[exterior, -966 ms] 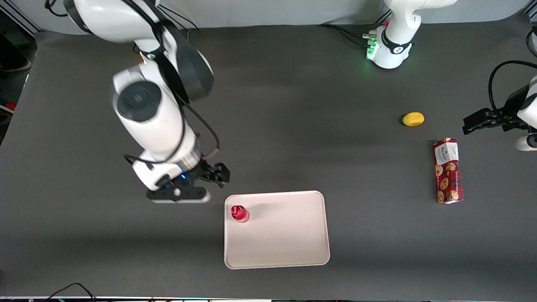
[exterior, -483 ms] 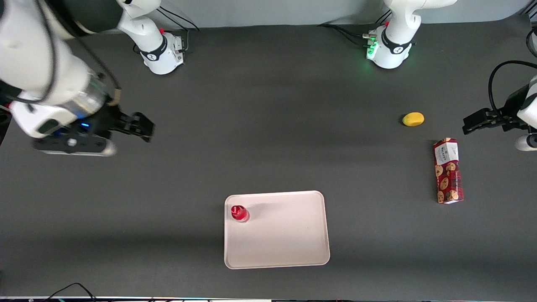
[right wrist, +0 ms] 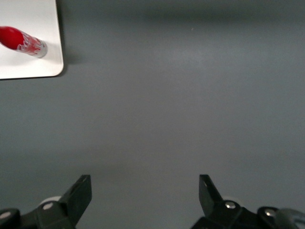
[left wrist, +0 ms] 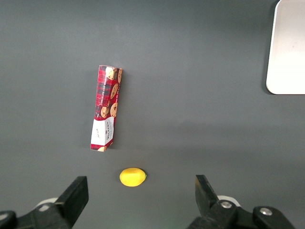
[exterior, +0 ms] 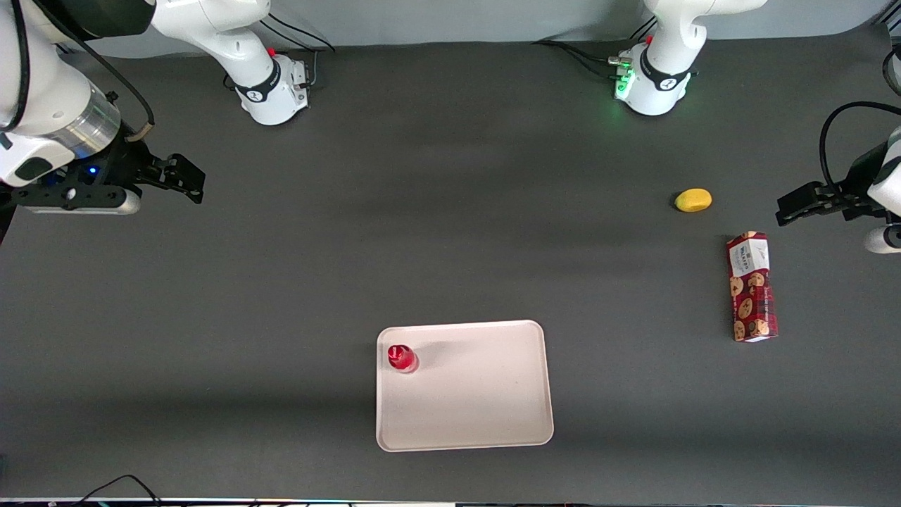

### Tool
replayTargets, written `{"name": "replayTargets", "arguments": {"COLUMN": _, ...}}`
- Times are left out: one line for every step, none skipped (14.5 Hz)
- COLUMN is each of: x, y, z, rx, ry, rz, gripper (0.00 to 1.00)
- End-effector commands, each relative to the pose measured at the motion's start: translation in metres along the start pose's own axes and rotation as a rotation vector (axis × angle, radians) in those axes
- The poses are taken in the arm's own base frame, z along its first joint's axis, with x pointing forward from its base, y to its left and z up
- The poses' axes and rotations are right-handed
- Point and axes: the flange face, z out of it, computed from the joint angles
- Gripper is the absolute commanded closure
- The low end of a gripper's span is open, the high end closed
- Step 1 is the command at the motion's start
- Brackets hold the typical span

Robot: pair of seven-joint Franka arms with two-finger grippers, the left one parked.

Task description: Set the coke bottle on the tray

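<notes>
The coke bottle (exterior: pixel 402 358) stands upright on the pale tray (exterior: pixel 479 394), in the tray's corner nearest the working arm, seen end-on as a small red circle. In the right wrist view the bottle (right wrist: pixel 21 41) shows red with white lettering on the tray's corner (right wrist: pixel 47 62). My right gripper (exterior: pixel 184 178) is open and empty. It hangs high above bare table, well away from the tray, toward the working arm's end and farther from the front camera than the tray. Its fingers (right wrist: pixel 78 193) stand wide apart over the grey mat.
A red cookie box (exterior: pixel 752 286) lies toward the parked arm's end of the table, with a yellow lemon (exterior: pixel 693 200) farther from the camera than it. Both also show in the left wrist view: the box (left wrist: pixel 106 108) and the lemon (left wrist: pixel 132 177). The arm bases (exterior: pixel 271 88) stand at the table's back edge.
My right gripper has drawn away from the tray, rising and swinging toward the working arm's end of the table. The bottle has stayed upright on the tray.
</notes>
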Motion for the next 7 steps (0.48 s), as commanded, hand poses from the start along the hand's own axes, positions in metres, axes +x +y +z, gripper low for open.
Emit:
{"name": "replayTargets", "arguments": {"x": -0.02, "y": 0.016, "z": 0.013, "rx": 0.043, "ry": 0.02, "rz": -0.011, "gripper": 0.0}}
{"name": "replayTargets", "arguments": {"x": -0.016, "y": 0.019, "z": 0.012, "rx": 0.049, "ry": 0.018, "rz": -0.017, "gripper": 0.0}}
{"name": "replayTargets", "arguments": {"x": -0.013, "y": 0.018, "z": 0.015, "rx": 0.05, "ry": 0.01, "rz": -0.019, "gripper": 0.0}}
{"name": "replayTargets", "arguments": {"x": -0.01, "y": 0.018, "z": 0.007, "rx": 0.054, "ry": 0.024, "rz": -0.018, "gripper": 0.0}}
{"name": "replayTargets", "arguments": {"x": -0.005, "y": 0.017, "z": 0.003, "rx": 0.056, "ry": 0.029, "rz": -0.017, "gripper": 0.0}}
{"name": "replayTargets", "arguments": {"x": -0.002, "y": 0.016, "z": -0.002, "rx": 0.069, "ry": 0.025, "rz": -0.015, "gripper": 0.0}}
{"name": "replayTargets", "arguments": {"x": 0.0, "y": 0.016, "z": -0.002, "rx": 0.076, "ry": 0.021, "rz": -0.013, "gripper": 0.0}}
